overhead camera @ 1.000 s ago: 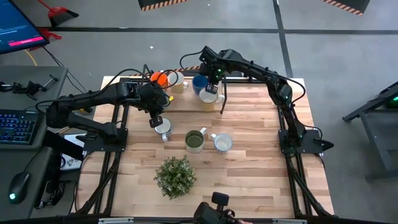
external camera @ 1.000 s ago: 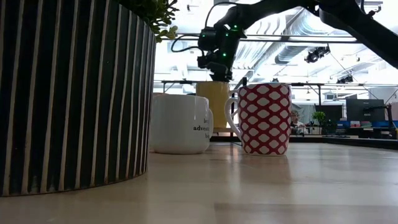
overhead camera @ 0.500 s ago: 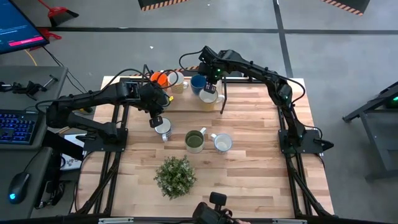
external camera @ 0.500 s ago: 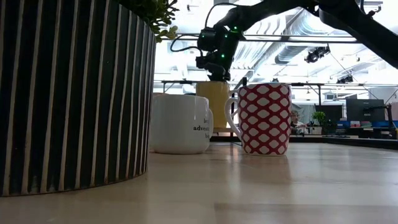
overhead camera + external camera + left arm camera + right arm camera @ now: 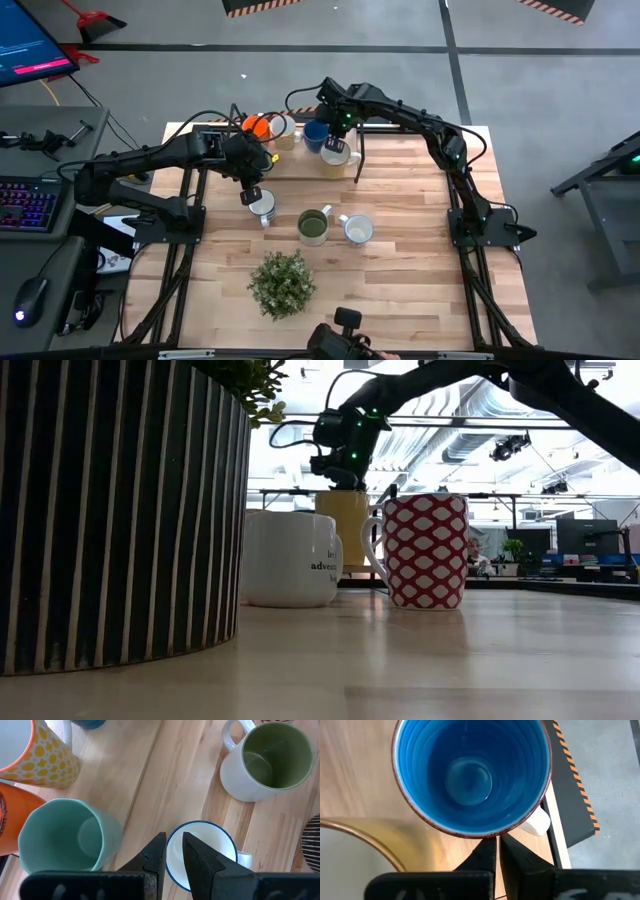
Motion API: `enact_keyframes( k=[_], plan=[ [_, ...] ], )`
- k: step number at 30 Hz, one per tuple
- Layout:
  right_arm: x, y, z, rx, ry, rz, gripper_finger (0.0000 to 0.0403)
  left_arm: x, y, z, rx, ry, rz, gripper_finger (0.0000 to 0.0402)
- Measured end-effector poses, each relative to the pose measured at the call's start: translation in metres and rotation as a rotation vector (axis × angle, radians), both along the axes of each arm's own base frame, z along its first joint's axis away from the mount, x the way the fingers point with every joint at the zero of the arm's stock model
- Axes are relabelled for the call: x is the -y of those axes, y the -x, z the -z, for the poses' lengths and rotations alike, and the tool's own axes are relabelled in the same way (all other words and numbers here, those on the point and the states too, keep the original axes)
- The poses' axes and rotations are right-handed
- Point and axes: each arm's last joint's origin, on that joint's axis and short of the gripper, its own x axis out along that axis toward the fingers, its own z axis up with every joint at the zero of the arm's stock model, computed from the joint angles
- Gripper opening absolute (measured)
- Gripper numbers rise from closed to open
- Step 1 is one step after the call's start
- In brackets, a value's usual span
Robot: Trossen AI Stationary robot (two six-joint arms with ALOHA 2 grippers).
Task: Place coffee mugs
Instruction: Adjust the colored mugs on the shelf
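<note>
My left gripper (image 5: 253,195) (image 5: 173,851) is slightly open above a white mug with a blue rim (image 5: 264,207) (image 5: 206,852) at the table's middle left. My right gripper (image 5: 336,127) (image 5: 493,849) is shut at the far edge. It hangs over the gap between the blue mug (image 5: 316,133) (image 5: 470,772) and a cream mug (image 5: 338,155) (image 5: 343,518). A white mug with an olive inside (image 5: 313,225) (image 5: 270,757) and a red-patterned mug (image 5: 358,230) (image 5: 427,550) stand on the table's middle. A teal mug (image 5: 62,837) and orange mugs (image 5: 257,126) stand at the far left. My left gripper hovers over the blue rim (image 5: 172,836) of the white mug, on the side away from its handle (image 5: 245,860). Neither finger (image 5: 200,862) is inside the mug. The fingers come slanting down from above. The mug stands on the table. My right gripper's shut fingertips (image 5: 490,847) point down right beside the blue mug's outer rim (image 5: 487,836), next to its white handle (image 5: 537,822). Whether they touch the mug I cannot tell.
A bushy potted plant (image 5: 282,283) in a striped pot (image 5: 120,510) stands near the front edge. The table's far edge with a black-and-orange striped strip (image 5: 572,780) runs just behind the blue mug. The table's right half (image 5: 420,230) holds no objects.
</note>
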Motion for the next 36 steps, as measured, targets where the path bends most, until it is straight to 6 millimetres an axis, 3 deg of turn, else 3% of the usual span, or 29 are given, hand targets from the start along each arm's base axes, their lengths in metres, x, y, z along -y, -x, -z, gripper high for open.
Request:
enact_keyframes(
  k=[17, 23, 30, 36],
  plan=[
    [0.017, 0.007, -0.002, -0.019, 0.108, 0.106, 0.0, 0.0, 0.0, 0.0, -0.001, -0.003, -0.002, 0.0053],
    [0.022, 0.019, -0.024, 0.025, 0.166, 0.171, 0.0, 0.0, 0.0, 0.0, -0.001, -0.003, -0.001, 0.0053],
    [-0.002, 0.033, -0.067, 0.149, 0.069, 0.105, 0.0, 0.0, 0.0, 0.0, -0.001, -0.003, -0.001, 0.0053],
    [-0.036, 0.033, -0.081, 0.141, -0.016, 0.044, 0.0, 0.0, 0.0, 0.0, -0.004, -0.009, 0.007, 0.0053]
  ],
)
